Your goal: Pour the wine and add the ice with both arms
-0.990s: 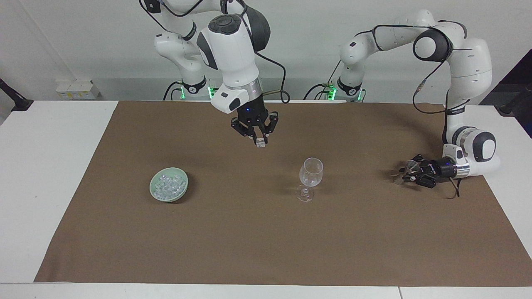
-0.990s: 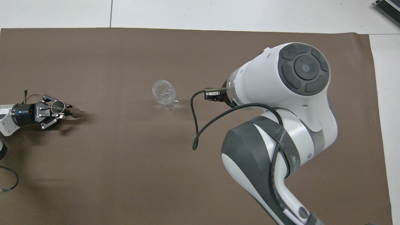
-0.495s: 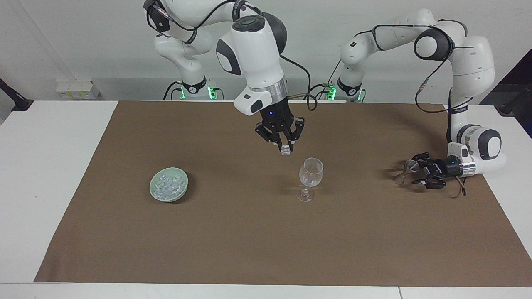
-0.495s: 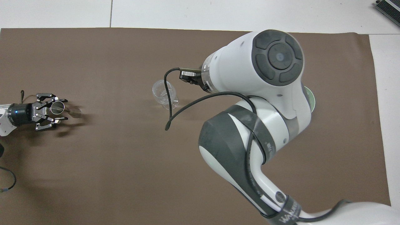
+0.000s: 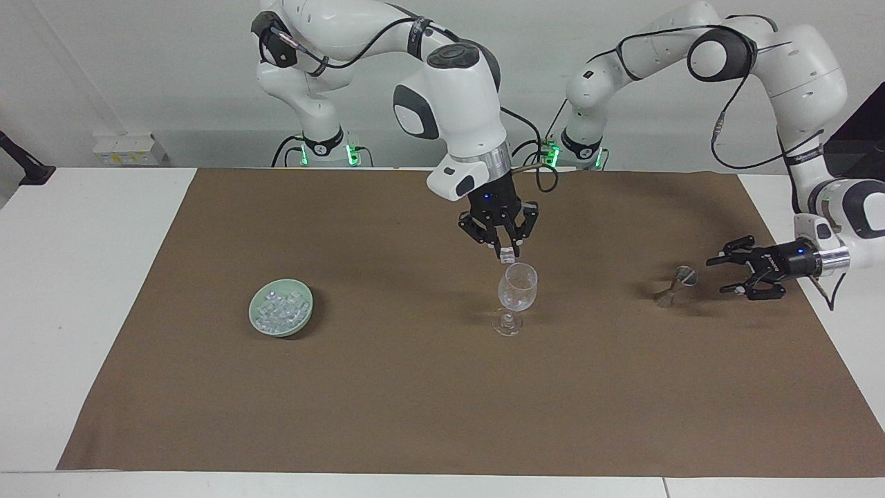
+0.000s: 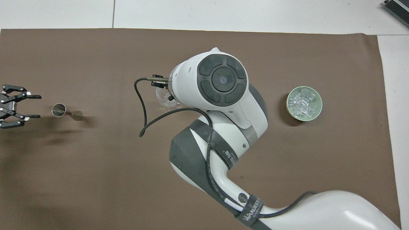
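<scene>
From overhead, the right arm's wrist hides the right end effector [image 5: 508, 252] and most of the wine glass [image 6: 163, 98] under it. The left end effector [image 6: 22, 106] is cut off at the frame's edge.

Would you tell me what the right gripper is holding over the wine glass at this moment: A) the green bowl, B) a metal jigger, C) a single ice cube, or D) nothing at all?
C: the right gripper pinches one ice cube just above the wine glass.

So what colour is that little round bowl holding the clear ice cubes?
Pale green bowl; clearest in the overhead view.
</scene>
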Robot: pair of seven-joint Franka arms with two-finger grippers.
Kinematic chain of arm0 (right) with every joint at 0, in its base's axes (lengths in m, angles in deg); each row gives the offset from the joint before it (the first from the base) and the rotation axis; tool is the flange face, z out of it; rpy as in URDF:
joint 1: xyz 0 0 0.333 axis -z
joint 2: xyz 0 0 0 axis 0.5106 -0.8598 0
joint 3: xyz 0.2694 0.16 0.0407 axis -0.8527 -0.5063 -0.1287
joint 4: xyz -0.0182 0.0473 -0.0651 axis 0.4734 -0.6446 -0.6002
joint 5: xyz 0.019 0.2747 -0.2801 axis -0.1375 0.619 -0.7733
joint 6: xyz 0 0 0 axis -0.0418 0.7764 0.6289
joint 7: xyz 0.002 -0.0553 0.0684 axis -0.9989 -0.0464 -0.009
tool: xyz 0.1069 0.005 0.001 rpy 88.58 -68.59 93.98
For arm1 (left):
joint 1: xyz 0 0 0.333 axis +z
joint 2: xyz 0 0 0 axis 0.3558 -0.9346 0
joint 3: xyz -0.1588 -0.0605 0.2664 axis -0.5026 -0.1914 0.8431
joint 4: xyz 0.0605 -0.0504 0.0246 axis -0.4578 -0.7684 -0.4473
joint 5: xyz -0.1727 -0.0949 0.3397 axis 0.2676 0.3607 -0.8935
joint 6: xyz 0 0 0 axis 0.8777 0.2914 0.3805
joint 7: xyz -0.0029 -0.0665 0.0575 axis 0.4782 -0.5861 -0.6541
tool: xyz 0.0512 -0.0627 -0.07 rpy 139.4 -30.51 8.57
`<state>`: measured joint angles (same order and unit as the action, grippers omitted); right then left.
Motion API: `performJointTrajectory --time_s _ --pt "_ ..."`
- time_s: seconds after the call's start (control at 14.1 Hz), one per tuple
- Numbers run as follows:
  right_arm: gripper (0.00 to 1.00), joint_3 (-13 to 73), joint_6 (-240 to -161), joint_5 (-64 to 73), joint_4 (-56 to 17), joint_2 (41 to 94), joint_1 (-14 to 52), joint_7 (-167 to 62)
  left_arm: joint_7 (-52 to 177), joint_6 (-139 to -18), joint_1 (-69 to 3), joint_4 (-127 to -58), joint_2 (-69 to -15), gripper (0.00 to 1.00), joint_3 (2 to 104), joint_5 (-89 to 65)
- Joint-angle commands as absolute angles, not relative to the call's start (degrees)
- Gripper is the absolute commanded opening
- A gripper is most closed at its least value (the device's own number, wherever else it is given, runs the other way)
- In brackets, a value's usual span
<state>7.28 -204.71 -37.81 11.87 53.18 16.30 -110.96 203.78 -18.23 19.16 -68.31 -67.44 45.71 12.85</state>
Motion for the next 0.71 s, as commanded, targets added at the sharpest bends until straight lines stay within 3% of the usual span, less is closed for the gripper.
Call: performJointTrajectory --time_s 0.0,0.35,0.64 --pt "0.00 5.70 -205.88 -40.20 14.14 50.18 16.11 -112.76 194.88 -18.47 17.75 -69.14 -59.27 0.69 46.08 7.66" --pt "0.00 5.61 -207.29 -41.52 14.94 48.24 15.32 -114.87 170.90 -25.05 8.80 -71.16 -46.18 0.71 46.08 -3.14" --pt "0.00 5.35 -207.29 -42.22 14.76 47.71 14.62 -116.01 149.55 -31.55 0.09 -72.92 -41.42 0.77 46.08 -12.45"
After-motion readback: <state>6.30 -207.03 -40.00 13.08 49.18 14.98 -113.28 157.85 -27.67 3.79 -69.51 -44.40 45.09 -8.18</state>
